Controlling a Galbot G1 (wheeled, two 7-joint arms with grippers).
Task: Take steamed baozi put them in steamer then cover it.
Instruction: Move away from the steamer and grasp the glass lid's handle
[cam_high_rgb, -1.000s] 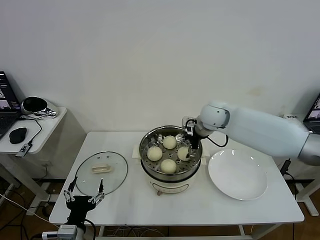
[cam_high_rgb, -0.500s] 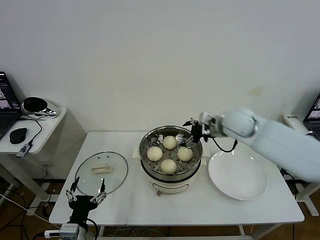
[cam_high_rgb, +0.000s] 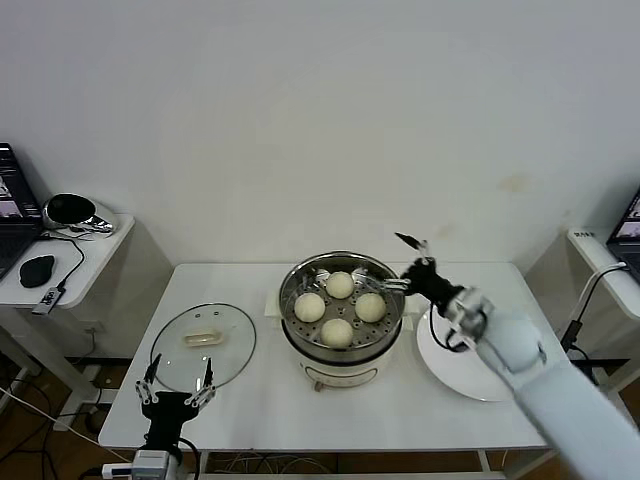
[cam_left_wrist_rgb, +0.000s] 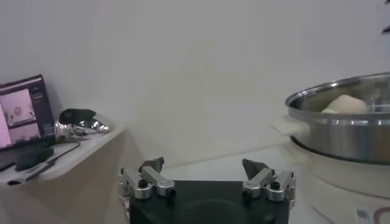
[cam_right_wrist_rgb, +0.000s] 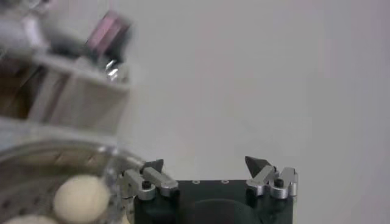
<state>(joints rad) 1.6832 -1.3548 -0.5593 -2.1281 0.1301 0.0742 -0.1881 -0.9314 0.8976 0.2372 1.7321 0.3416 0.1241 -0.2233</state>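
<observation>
Inside the shiny round steamer (cam_high_rgb: 340, 300), four smooth cream baozi (cam_high_rgb: 338, 310) sit on perforated steel. The right gripper (cam_high_rgb: 401, 262) gapes empty beside its rim. The glass cover (cam_high_rgb: 203, 345) lies flat near the wide-open left gripper (cam_high_rgb: 177, 390).

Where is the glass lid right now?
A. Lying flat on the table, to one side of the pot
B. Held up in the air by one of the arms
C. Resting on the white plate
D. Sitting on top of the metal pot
A: the glass lid lies flat on the table, beside the steamer, whose top is uncovered with four buns showing inside.
</observation>
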